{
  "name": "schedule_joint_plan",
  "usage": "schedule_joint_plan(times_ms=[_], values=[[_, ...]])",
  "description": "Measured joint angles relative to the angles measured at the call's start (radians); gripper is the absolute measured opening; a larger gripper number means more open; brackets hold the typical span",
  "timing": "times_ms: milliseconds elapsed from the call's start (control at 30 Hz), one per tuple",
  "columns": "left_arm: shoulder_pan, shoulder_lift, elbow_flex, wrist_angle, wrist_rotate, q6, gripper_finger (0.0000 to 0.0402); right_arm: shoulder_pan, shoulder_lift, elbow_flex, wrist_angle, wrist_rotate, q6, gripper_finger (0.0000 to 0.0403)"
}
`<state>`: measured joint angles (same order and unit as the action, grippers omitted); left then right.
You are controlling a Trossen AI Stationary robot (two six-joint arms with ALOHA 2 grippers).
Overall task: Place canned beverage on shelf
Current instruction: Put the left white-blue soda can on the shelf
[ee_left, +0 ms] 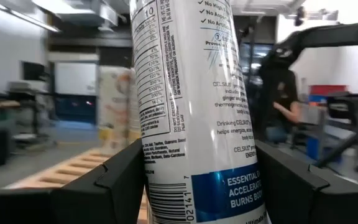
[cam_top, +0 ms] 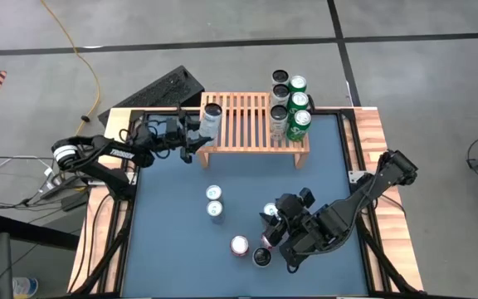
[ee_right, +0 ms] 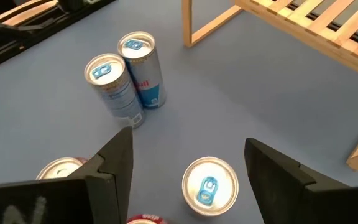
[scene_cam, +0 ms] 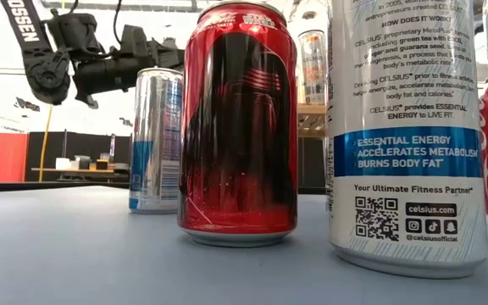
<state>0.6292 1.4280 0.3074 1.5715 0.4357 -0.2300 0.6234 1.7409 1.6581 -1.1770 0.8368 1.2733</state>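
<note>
A tall white canned beverage [cam_top: 212, 121] stands over the left end of the light-wood slatted shelf [cam_top: 251, 124], with my left gripper [cam_top: 199, 137] shut on it. Several cans [cam_top: 290, 101] stand on the shelf's right end. My right gripper [cam_top: 276, 228] hangs open over the near part of the table. Its fingers stand apart on either side of a silver can [ee_right: 210, 185] below them, without touching it. Whether the white can's base touches the slats is out of view. My left gripper pinches the white can's side wall [ee_left: 166, 168], in its lower half, between its two fingers [ee_left: 114, 183]. The fingers come about level from the table's left and lie across the can. The can stands nearly upright, leaning a little, above the shelf's slats [ee_left: 73, 168].
Two slim blue-and-silver cans [cam_top: 215, 202] stand mid-table. A red can [cam_top: 239, 245] and a dark can [cam_top: 261, 257] stand near the front edge, close to my right gripper. The shelf's middle slats are bare. Beyond the table a person [ee_left: 284, 106] shows in the room.
</note>
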Motion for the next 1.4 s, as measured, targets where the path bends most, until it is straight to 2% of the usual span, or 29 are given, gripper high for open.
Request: schedule_joint_plan(times_ms=[200,400,567,767,1400], values=[[0.001,-0.074,0.0,-0.001,-0.022,0.027,0.0239,-0.017,0.0,0.0,0.002,0.0,-0.02,0.0244],[0.001,-0.08,-0.016,-0.008,-0.044,-0.011,0.0259,-0.039,0.0,0.0,0.01,0.0,-0.096,0.0244],[-0.011,-0.052,-0.016,-0.006,-0.11,0.026,0.0265,-0.054,0.0,0.0,0.011,0.001,-0.121,0.0244],[-0.018,0.01,-0.016,-0.012,-0.11,0.034,0.0261,-0.064,0.0,0.0,0.018,0.001,-0.123,0.0244],[-0.017,0.032,-0.016,-0.009,-0.134,0.076,0.0263,-0.09,0.0,0.0,0.004,0.0,-0.123,0.0244]])
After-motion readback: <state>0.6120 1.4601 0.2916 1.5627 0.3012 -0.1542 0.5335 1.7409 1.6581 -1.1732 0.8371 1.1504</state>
